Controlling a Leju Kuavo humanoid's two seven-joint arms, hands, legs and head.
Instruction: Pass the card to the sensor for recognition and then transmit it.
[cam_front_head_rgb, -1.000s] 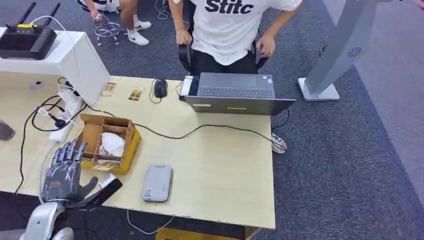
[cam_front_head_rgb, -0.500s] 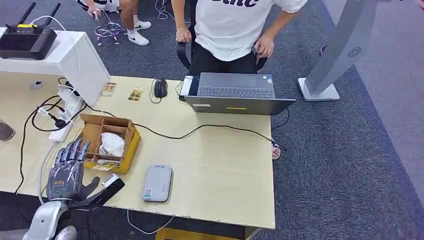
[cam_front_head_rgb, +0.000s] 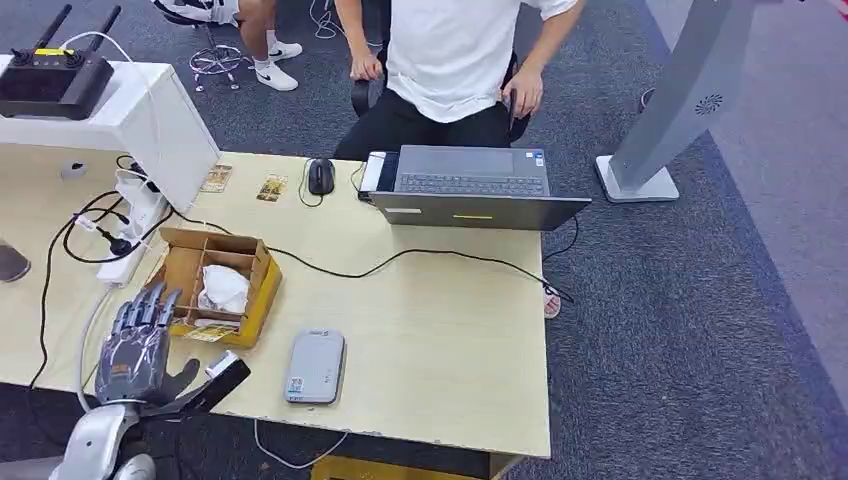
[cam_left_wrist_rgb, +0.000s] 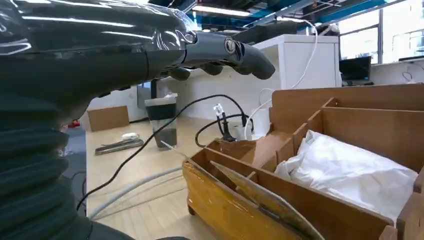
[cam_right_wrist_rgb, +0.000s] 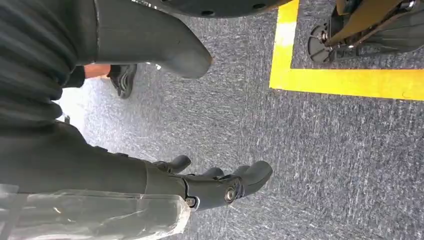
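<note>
On the far left, behind the cardboard box (cam_front_head_rgb: 255, 262), a black remote controller with two antennas sits on a white cabinet (cam_front_head_rgb: 150, 120). A white power strip (cam_front_head_rgb: 132, 222) with black cables lies between the cabinet and the box.

The left hand (cam_front_head_rgb: 133, 345) hovers flat over the table (cam_front_head_rgb: 440, 340), just left of the box. Its fingers are straight and slightly spread, and it holds nothing. In the left wrist view the fingers (cam_left_wrist_rgb: 235, 50) stretch out above the box's near wall (cam_left_wrist_rgb: 235, 210), apart from it.

Inside the box lies a crumpled white bag (cam_front_head_rgb: 224, 288). A thin yellowish slip (cam_front_head_rgb: 207, 333) leans along the box's front side; I cannot tell whether it is a card.

Beyond the box, toward the person, a card (cam_front_head_rgb: 216, 178) lies flat on the table, with a second card (cam_front_head_rgb: 272, 187) just to its right. Both are well apart from the hand.

In front of the box, at the table's near edge, is a black object with a white tip (cam_front_head_rgb: 226, 372). Right of it lies the grey sensor (cam_front_head_rgb: 315, 366).

Further right and beyond the box are a black mouse (cam_front_head_rgb: 321, 176) and an open laptop (cam_front_head_rgb: 470, 188), with a person in a white shirt (cam_front_head_rgb: 455, 55) seated behind them. A grey stand (cam_front_head_rgb: 690, 100) rises from the carpet at the far right.

The right hand (cam_right_wrist_rgb: 220, 185) hangs over the grey carpet (cam_right_wrist_rgb: 325, 165) near a yellow line (cam_right_wrist_rgb: 345, 82), its fingers loosely apart and empty.
</note>
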